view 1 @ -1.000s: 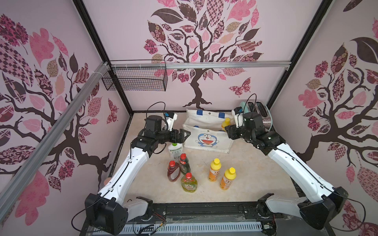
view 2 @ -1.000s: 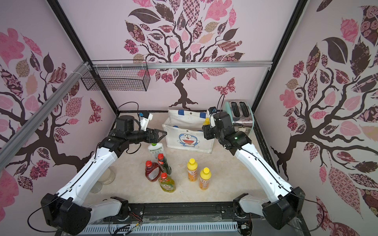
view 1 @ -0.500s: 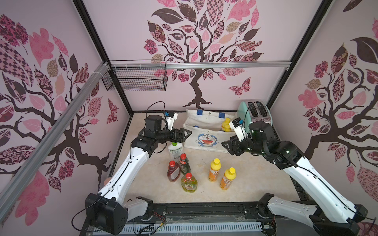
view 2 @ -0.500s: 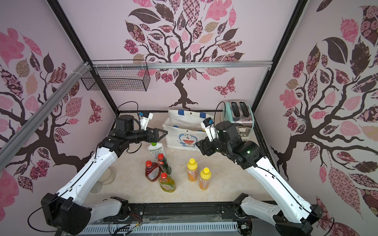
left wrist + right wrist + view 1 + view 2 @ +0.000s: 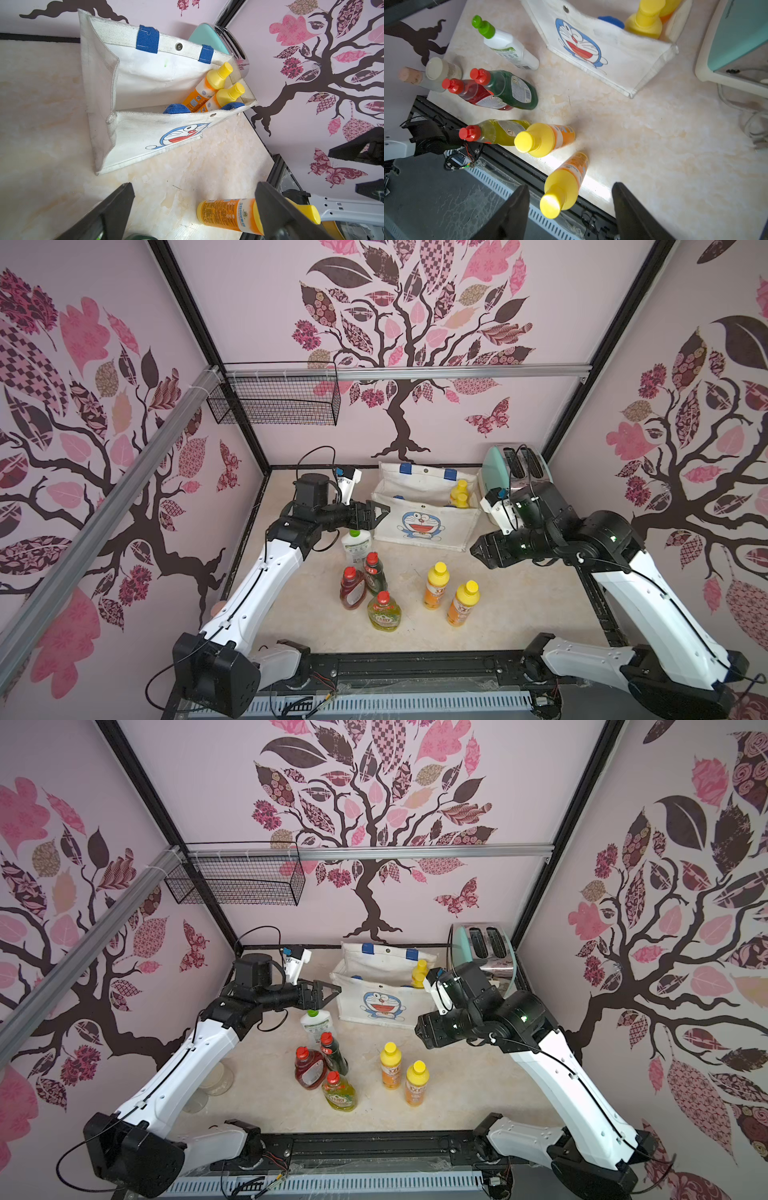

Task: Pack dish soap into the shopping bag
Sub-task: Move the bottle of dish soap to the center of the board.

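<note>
In both top views, the white canvas shopping bag with a blue cartoon cat face (image 5: 424,526) stands open at the back of the marbled surface (image 5: 519,605), beside a mint-green toaster (image 5: 513,466). Two orange yellow-capped dish soap bottles (image 5: 459,493) are inside it, and six more bottles stand in front. The left pincer (image 5: 380,514) hovers released above the white green-capped bottle (image 5: 354,545), near the bag's corner.

The left wrist view shows the packed pair (image 5: 216,91) leaning into the toaster-side corner, which leaves room.

In the right wrist view, the right pincer (image 5: 569,187), released and empty, aims at the nearest orange bottle (image 5: 566,172). Its orange twin (image 5: 544,139) and three red-capped teardrop bottles (image 5: 512,91) crowd close by.
</note>
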You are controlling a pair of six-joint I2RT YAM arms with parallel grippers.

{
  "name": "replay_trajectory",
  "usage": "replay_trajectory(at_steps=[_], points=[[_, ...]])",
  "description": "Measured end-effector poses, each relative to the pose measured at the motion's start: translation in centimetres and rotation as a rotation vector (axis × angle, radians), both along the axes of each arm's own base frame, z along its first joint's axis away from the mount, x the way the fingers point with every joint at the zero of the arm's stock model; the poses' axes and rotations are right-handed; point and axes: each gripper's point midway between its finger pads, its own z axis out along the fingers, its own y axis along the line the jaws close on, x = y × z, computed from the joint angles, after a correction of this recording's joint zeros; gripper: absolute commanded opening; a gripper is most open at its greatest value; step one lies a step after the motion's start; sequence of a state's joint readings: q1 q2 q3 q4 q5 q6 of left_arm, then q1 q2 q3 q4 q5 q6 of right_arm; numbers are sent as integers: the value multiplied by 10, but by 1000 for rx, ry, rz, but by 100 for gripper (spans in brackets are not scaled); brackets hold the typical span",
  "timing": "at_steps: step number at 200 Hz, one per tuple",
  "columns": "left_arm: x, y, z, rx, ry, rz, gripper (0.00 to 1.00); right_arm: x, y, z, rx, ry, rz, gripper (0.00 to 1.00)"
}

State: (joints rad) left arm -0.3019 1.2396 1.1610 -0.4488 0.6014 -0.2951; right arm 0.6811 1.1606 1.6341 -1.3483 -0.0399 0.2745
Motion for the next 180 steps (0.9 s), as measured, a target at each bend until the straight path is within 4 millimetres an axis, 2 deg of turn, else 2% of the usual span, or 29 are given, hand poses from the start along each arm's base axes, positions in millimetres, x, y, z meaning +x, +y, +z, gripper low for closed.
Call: replay_trajectory(at_steps=[27,51,114,180], points=[[0,-1,0,-4,4,-4,97,-25,16,-16,-64,74,63,71],[0,-1,0,-5,6,-4,97,-34,28,-31,-119,120,80,71],[0,-1,-2,-3,9,-4,97,-42,12,-63,-198,199,4,66],[1,-1,-3,-2,14,-4,97,-48,7,-67,-190,221,-14,63]])
